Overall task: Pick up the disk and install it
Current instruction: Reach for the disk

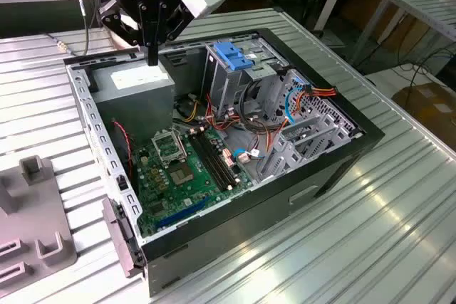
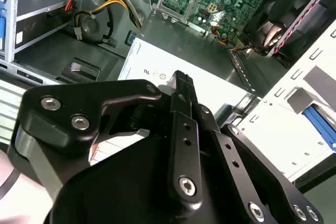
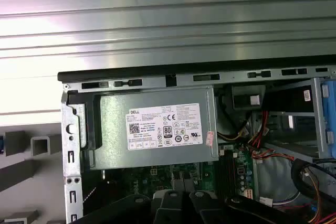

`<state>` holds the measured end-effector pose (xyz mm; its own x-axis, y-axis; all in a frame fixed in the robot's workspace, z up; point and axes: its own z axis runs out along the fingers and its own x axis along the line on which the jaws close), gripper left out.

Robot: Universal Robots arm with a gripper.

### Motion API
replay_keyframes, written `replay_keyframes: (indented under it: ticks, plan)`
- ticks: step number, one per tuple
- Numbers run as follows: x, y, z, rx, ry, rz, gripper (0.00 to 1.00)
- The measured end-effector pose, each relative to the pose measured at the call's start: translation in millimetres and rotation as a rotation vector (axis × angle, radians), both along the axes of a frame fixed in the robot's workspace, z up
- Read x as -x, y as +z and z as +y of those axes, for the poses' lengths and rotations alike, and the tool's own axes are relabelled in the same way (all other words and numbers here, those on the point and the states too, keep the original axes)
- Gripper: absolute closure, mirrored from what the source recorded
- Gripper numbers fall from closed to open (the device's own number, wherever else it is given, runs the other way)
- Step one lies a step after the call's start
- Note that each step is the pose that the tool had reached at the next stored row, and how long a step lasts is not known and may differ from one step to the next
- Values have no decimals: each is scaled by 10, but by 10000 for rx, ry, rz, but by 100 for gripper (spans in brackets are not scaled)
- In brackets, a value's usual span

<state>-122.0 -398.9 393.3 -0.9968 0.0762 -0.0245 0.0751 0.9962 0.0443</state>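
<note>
**A:** Where is the gripper (image 1: 152, 60)?

**B:** At eleven o'clock in the exterior view, hanging over the power supply (image 1: 139, 85) in a corner of the open computer case (image 1: 335, 161). Its fingers (image 2: 181, 103) are pressed together with nothing between them.

**A:** Is it touching the supply?

**B:** I can't tell. The tips point down at its labelled top face.

**A:** And the disk (image 2: 321, 125)?

**B:** In the second wrist view a blue-striped edge lies outside the case's slotted side wall, beside a grey fixture (image 1: 28, 229). I take that edge for the disk's carrier rail, but the frame edge cuts most of it off. In the exterior view the fixture sits at eight o'clock on the ribbed metal table (image 1: 370, 247), well apart from the gripper.

**A:** And inside the case?

**B:** The motherboard (image 1: 185, 169) lies at six o'clock from the power supply. The drive cage with its blue bracket (image 1: 231, 55) stands at three o'clock from the gripper.
</note>
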Motion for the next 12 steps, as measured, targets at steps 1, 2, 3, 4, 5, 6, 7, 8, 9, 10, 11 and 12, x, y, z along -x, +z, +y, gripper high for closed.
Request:
replay_keyframes:
  ticks: [1, 2, 3, 4, 5, 6, 7, 8, 9, 10, 11, 12]
  plan:
    - [14, 0, 0, -1, -1, 0, 90]
    - [28, 0, 0, -1, 0, 0, 90]
    - [41, 0, 0, 0, 0, 0, 90]
    - [49, 0, 0, 0, 0, 0, 90]
    - [54, 0, 0, 0, 0, 0, 90]
    - [59, 0, 0, 0, 0, 0, 90]
    - [66, 0, 0, 0, 0, 0, 90]
    - [71, -1, 0, -1, 0, 0, 90]
    - [77, -1, 0, 0, 0, 0, 90]
    - [82, -1, 0, 0, 0, 0, 90]
    - [89, -1, 0, 0, 0, 0, 90]
    - [94, -1, 0, 0, 0, 0, 90]
